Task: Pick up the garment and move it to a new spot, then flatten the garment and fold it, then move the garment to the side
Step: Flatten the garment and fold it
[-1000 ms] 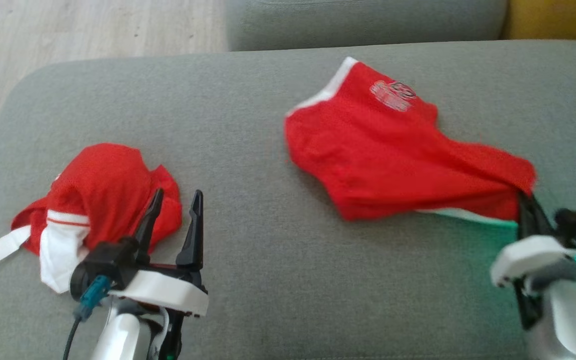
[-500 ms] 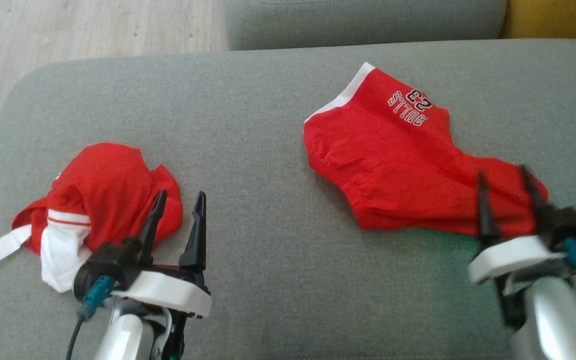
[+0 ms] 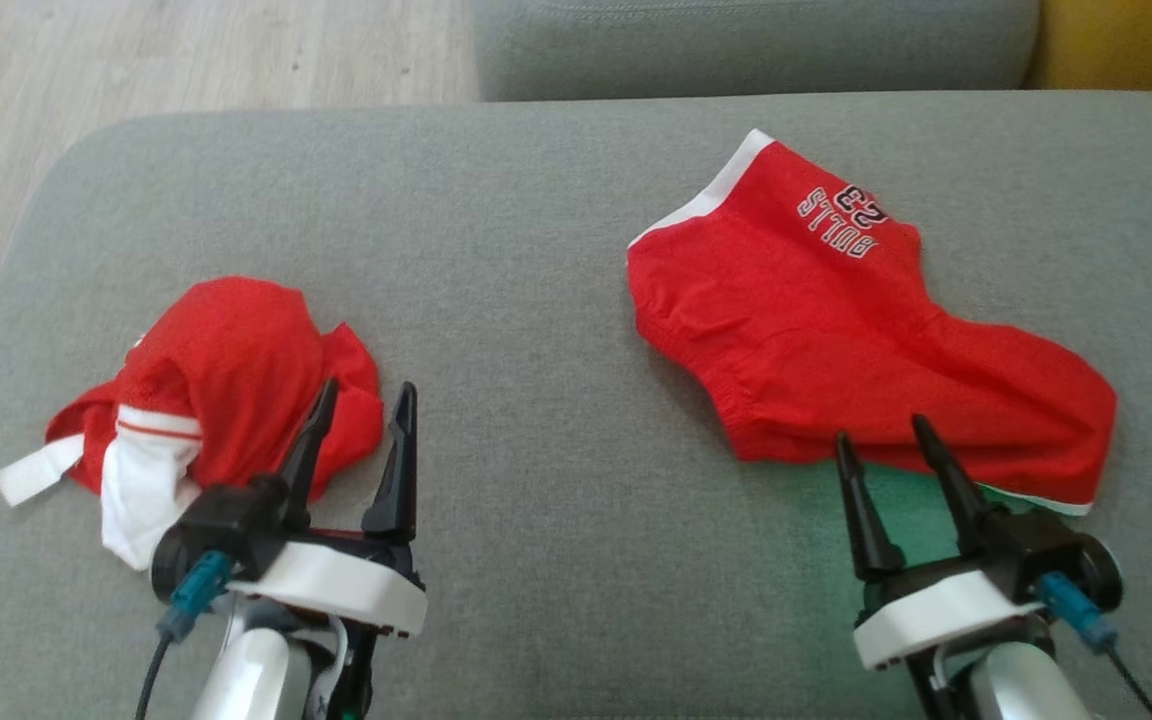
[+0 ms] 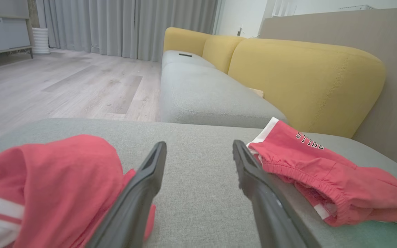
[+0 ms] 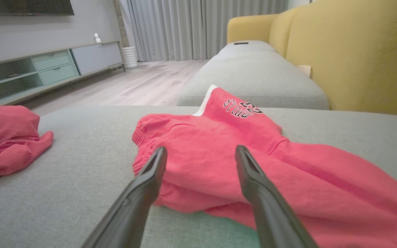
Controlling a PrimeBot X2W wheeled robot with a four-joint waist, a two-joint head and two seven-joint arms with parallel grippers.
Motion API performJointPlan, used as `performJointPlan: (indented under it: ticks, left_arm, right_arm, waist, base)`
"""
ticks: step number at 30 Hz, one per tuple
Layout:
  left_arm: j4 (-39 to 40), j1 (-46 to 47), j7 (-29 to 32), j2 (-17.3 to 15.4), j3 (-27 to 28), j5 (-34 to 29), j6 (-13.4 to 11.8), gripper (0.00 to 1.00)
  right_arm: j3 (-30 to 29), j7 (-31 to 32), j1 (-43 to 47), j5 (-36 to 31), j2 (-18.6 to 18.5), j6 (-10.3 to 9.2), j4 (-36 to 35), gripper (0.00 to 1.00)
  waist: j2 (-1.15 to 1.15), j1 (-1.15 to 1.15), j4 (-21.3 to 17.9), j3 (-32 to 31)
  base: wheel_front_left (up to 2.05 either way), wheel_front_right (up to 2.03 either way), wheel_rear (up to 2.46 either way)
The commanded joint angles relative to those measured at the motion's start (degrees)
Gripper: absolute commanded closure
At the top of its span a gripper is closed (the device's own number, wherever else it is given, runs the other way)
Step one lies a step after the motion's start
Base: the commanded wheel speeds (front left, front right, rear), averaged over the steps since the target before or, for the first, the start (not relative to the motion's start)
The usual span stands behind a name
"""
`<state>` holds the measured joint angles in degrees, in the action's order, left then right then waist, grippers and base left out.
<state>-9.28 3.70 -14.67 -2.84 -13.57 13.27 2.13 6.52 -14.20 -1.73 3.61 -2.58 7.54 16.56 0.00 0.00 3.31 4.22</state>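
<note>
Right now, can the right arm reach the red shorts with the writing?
Probably yes: the right gripper is open, with its fingertips at the near edge of the red shorts and nothing in between.

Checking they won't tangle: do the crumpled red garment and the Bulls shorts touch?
Apart. Head view shows bare grey cushion between the crumpled red garment and the Bulls shorts.

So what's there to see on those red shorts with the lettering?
The red shorts look like soft knit fabric, with a gathered elastic waistband, white trim along one leg hem and BULLS 23 printed near it. They lie rumpled but spread on the grey cushion, apart from the other red garment. The right fingers, open, point at the near edge; contact unclear.
</note>
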Motion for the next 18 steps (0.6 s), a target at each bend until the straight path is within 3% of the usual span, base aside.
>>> performJointPlan:
  ticks: [1, 8, 18]
  left_arm:
    - [2.14, 1.69, -0.33, -0.04, 1.67, 0.27, 0.15, 0.00]
    - [2.01, 2.72, -0.33, -0.04, 0.83, 0.74, 0.17, 0.00]
    - [1.88, 3.69, -0.33, -0.04, -0.15, 1.41, -0.13, 0.00]
  right_arm:
    - [2.23, -0.71, -2.51, -0.35, -0.30, -0.05, -1.79, 0.00]
    - [4.79, 1.37, -7.56, -3.69, -0.30, -0.05, 2.91, 0.00]
    - [0.97, 6.41, -13.35, -8.32, -0.30, -0.05, 15.60, 0.00]
  waist:
    - [0.00, 0.00, 0.68, 0.66]
    - [0.00, 0.00, 3.21, 2.81]
    - [0.00, 0.00, 5.68, 4.36]
  base:
    - [0.00, 0.00, 0.00]
    - [0.00, 0.00, 0.00]
    - [0.00, 0.00, 0.00]
